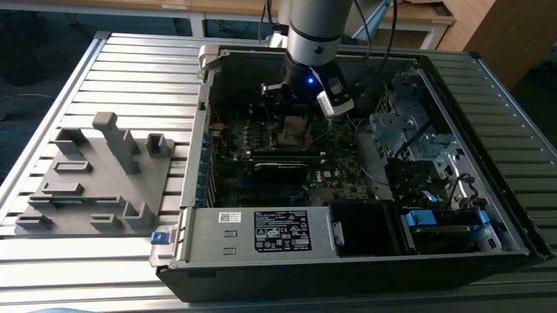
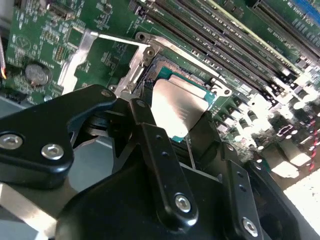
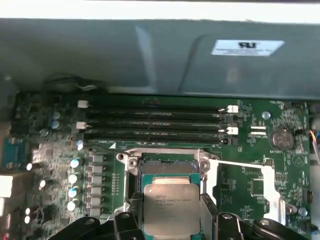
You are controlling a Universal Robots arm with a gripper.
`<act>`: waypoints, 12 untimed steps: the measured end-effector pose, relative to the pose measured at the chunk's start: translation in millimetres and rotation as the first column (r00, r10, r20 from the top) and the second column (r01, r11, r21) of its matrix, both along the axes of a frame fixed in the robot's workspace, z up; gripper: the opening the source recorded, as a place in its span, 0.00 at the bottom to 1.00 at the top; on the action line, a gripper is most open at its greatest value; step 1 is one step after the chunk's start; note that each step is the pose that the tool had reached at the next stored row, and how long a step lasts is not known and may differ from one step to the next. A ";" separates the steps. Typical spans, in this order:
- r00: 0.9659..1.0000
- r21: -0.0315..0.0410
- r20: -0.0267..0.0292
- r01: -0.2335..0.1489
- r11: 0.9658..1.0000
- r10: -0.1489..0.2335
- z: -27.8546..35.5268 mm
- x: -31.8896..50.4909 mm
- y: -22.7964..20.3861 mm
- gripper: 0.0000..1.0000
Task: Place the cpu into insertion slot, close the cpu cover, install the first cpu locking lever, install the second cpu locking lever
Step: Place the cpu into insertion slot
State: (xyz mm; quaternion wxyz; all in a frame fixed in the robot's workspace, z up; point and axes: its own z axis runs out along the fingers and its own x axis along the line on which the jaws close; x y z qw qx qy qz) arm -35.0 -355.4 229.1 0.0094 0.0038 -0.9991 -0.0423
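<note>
Robotics lab: robot arm (image 1: 315, 32) over an open computer case (image 1: 348, 277) on a slatted metal worktop (image 1: 130, 65), desks (image 1: 418, 14) at twelve o'clock.

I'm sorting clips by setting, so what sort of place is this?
Probably a robotics lab bench: an opened computer case lies on a slatted metal table, with a grey fixture beside it.

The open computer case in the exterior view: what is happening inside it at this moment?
A grey robot arm reaches down into the open black computer case. Its black gripper is shut on the cpu, a small flat square chip with a silver-grey metal top. It holds the chip over the insertion slot, a square socket with a silvery rim on the green circuit board. The chip does not look seated yet, and the socket is uncovered.
</note>
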 end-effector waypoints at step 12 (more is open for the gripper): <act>0.999 0.000 0.004 0.041 0.999 -0.041 -9.7 -3.2 1.4 0.54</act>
